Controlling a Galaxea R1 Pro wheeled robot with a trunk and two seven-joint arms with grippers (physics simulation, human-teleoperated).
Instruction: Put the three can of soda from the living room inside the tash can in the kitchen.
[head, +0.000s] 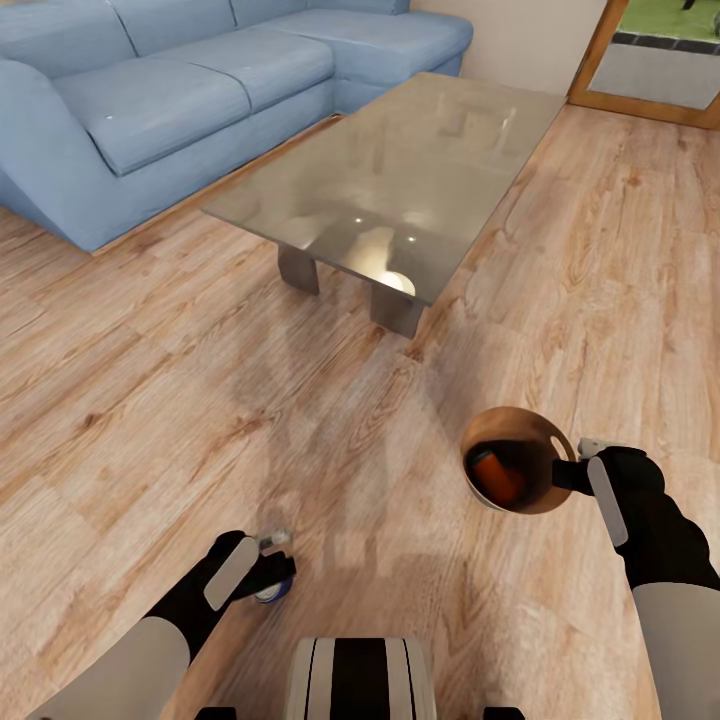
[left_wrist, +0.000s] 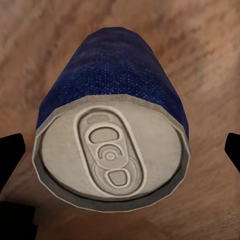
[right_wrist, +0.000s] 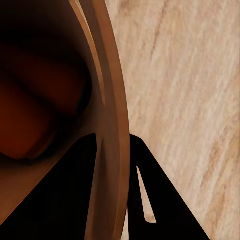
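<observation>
A: Start at the left. What's there?

B: In the head view the left gripper (head: 268, 572) sits low over the wood floor (head: 150, 420), forearm reaching in from the bottom edge, open around a blue can of soda (head: 274, 588) with only a sliver of it showing.

A: And its wrist camera?

B: Much more: the blue can of soda (left_wrist: 112, 117) seen end-on, silver top and pull tab facing the lens, with the dark fingers (left_wrist: 10, 152) at either side. Whether the pads touch it I cannot tell there.

A: Middle of the scene?

B: A blue sofa (head: 180, 90) at the back, a glass coffee table (head: 400, 170) just beside it.

A: And the right?

B: The right gripper (head: 575, 468) is clamped on the rim of the tash can (head: 515, 460), held off the floor and tilted so its mouth faces the camera, arm bent in from the lower right. An orange can of soda (head: 497, 476) lies inside.

A: Its wrist view?

B: The tash can's rim (right_wrist: 112, 125) runs between the two dark fingers (right_wrist: 150, 190), one inside, one outside.
</observation>
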